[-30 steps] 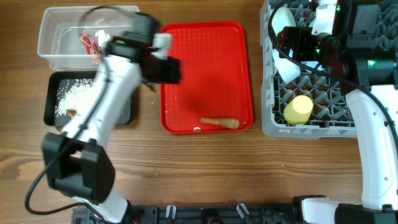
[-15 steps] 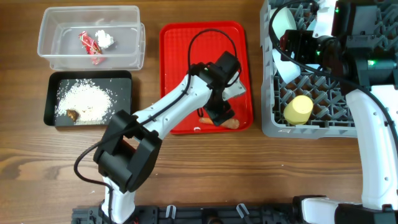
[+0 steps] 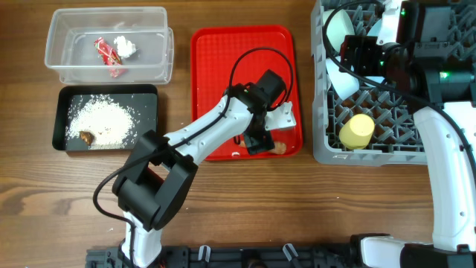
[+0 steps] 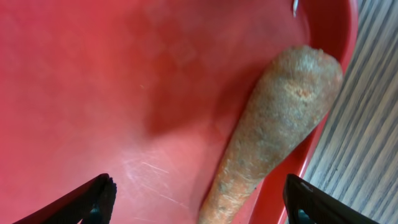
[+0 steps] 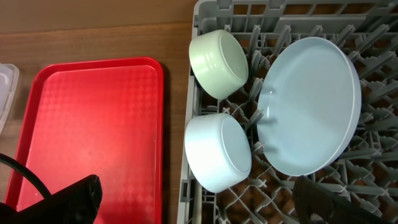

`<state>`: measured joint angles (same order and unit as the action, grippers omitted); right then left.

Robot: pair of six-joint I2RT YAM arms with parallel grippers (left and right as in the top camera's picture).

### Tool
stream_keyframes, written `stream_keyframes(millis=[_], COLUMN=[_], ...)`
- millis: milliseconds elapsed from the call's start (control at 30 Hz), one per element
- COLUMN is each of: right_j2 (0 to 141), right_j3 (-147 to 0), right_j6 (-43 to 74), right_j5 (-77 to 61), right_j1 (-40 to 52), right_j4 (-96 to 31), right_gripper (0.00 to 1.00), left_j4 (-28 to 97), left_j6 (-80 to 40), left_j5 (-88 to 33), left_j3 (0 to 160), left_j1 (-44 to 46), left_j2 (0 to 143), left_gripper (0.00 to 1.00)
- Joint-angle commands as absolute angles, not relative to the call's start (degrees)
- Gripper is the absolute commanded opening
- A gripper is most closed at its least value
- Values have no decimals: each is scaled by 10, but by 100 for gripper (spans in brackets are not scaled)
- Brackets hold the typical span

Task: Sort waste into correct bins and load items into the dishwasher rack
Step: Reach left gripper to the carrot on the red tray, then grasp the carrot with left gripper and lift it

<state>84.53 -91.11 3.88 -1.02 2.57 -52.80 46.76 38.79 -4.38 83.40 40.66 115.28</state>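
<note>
Wooden surface point(image 3: 223, 201) carries the dishwasher rack point(image 3: 321, 149) (crockery inside), the red tray point(image 3: 223, 74) and the carrot point(image 4: 273, 124). The carrot lies in the tray's near corner, its long axis along the near rim and its blunt end toward the rack. Waste-sorting seems in hand. The left gripper point(image 4: 199, 196) straddles the carrot, fingers spread wide and holding nothing; next it should descend and close across the carrot's girth. The right gripper point(image 5: 199, 193) gapes empty above the rack.

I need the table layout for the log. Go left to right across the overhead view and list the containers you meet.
shallow black bin → red tray → grey dishwasher rack. The clear tub is left out: it sits behind the black bin and spans nearly the same width.
</note>
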Motion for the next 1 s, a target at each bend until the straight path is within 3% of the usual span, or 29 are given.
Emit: stream_keyframes(millis=[0,333,700,800,967], right_j2=[850,850,850,850,850], right_j3=[-910,-910,-910,-910,-910], right_j6=[47,47,47,47,47], right_j5=[0,0,0,0,0], right_j1=[27,27,27,27,27], right_j4=[-529,-530,-530,-530,-535], right_gripper=[99,100,100,100,100], left_j4=[464,438,423,405,378], left_j6=[403,403,420,420,419], left_j5=[-69,-72,-72,-65,-63], left_j3=[818,816,816,816,816], left_j1=[408,408,407,405,399], left_j2=[1153,1183,1193,1193,1201], left_gripper=[87,85,67,58,57])
